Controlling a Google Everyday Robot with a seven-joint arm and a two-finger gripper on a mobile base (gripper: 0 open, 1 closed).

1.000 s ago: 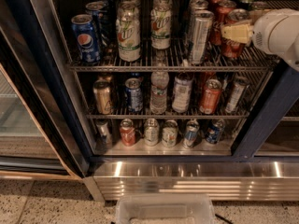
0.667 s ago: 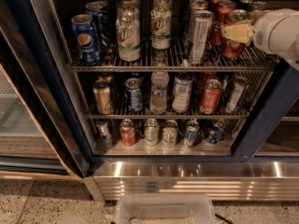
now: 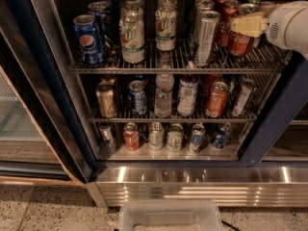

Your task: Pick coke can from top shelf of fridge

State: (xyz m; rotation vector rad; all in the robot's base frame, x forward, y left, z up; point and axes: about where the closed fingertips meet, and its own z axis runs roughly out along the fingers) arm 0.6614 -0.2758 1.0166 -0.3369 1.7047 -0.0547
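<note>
Broadly, the fridge point(image 3: 275, 121) filled the view, its dark frame dropping away below the claw point(image 3: 244, 26) and its ribbed steel base point(image 3: 192, 189) lying far beneath it. Lower yet was the speckled floor point(image 3: 38, 208). The top shelf point(image 3: 144, 70) stretched off to the left of the claw at a level just under it, and the lower rack point(image 3: 159, 118) sat well below. Far under the claw and somewhat left, a clear plastic bin point(image 3: 168, 214) rested at the foot of the fridge. The white arm point(image 3: 288, 25) showed at the right edge, directly behind the claw. The claw was at the right end of the top shelf, its cream-coloured front lying across the upper body of the coke can point(image 3: 239, 44); it was shut, but whether it was clamped on that can could not be told. The coke can stood upright on the top shelf, right at the claw, heading a row of red cans. Just left of the claw stood a tall silver can point(image 3: 206, 37), farther left a pale drink with a green label point(image 3: 166, 28), and farthest left a blue Pepsi can point(image 3: 89, 40)
</note>
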